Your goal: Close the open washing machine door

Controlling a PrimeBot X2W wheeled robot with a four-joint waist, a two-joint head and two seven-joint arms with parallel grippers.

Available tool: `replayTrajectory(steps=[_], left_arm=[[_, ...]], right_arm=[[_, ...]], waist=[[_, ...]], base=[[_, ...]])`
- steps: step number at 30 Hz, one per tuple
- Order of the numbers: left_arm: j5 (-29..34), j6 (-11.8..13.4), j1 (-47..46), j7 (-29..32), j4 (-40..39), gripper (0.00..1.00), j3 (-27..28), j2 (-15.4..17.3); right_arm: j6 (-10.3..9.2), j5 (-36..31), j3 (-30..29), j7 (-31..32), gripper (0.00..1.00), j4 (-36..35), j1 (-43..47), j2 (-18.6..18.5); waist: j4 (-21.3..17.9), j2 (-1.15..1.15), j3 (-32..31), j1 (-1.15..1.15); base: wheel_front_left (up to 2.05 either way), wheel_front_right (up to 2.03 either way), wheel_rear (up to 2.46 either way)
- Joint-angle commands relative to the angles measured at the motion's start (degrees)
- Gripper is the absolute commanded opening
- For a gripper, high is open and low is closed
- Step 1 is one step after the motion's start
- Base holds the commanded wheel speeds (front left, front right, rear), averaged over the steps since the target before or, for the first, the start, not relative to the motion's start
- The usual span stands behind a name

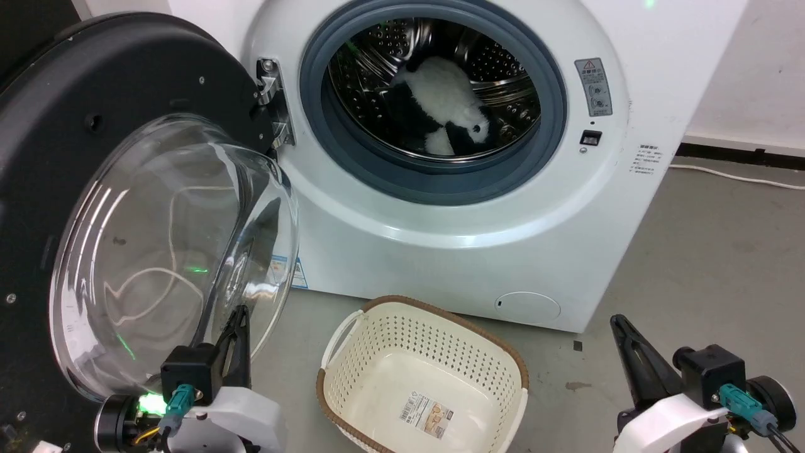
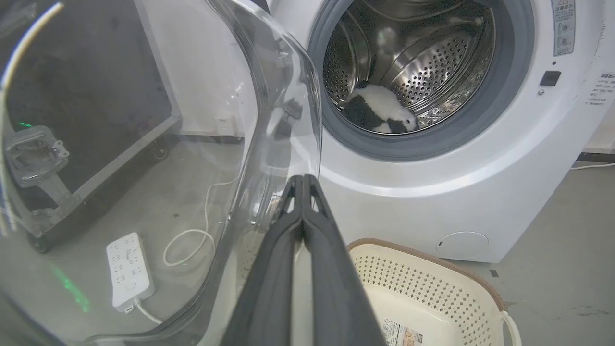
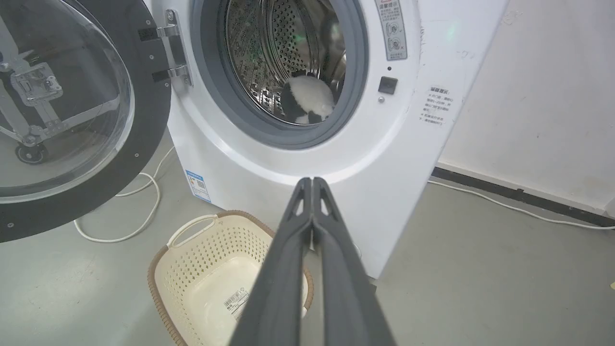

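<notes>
**Door's wide open, both grippers clamped shut**

The big round black-framed washing machine door (image 1: 144, 239), with its bulging clear glass bowl, stands swung right out on the left of the white boxy front-loading washing machine (image 1: 440, 245). It hangs on a metal hinge (image 1: 275, 94), and the head view's edge cuts off its left part.

Writing-wise we get very little. There's a grey warning sticker (image 1: 594, 87) with a triangle, a white sticker (image 1: 644, 162) with small print, and a blue-and-white label (image 1: 295, 274) low on the front. All of it is too small for us to read. Same goes for the barcode label (image 1: 426, 415) inside the cream perforated plastic basket (image 1: 497, 355) on the floor in front.

A black-and-white plush toy (image 1: 448, 107) lies in the steel drum.

The left gripper (image 2: 303, 179) has its dark fingers pressed together, tips just beside the glass bowl's rim. We can't tell if they touch it. The right gripper (image 3: 312, 180) is pressed together too, well apart from the door.
</notes>
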Motion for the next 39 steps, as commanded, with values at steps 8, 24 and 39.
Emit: replayTrajectory(steps=[8, 24, 39], left_arm=[[-0.8, 0.1, 0.0, -0.7, 0.4, 1.00, -0.5, 0.0], [-3.2, 0.2, -0.3, -2.7, 1.4, 1.00, -1.9, 0.0], [-5.9, -0.6, -1.0, -4.8, -2.6, 0.00, -2.1, 0.0]], right_arm=[[-0.01, 1.1, 0.3, -0.7, 1.00, 0.4, 0.3, 0.0], [0.00, 3.9, 0.9, -2.7, 1.00, 1.2, 0.8, 0.0], [0.01, 7.1, 1.5, -4.7, 1.00, 2.4, 1.3, 0.0]], waist=[[0.0, 0.00, 0.0, 0.00], [0.1, 0.00, 0.4, 0.00], [1.7, 0.00, 0.4, 0.00]], base=[[0.00, 0.00, 0.00], [0.00, 0.00, 0.00], [0.00, 0.00, 0.00]])
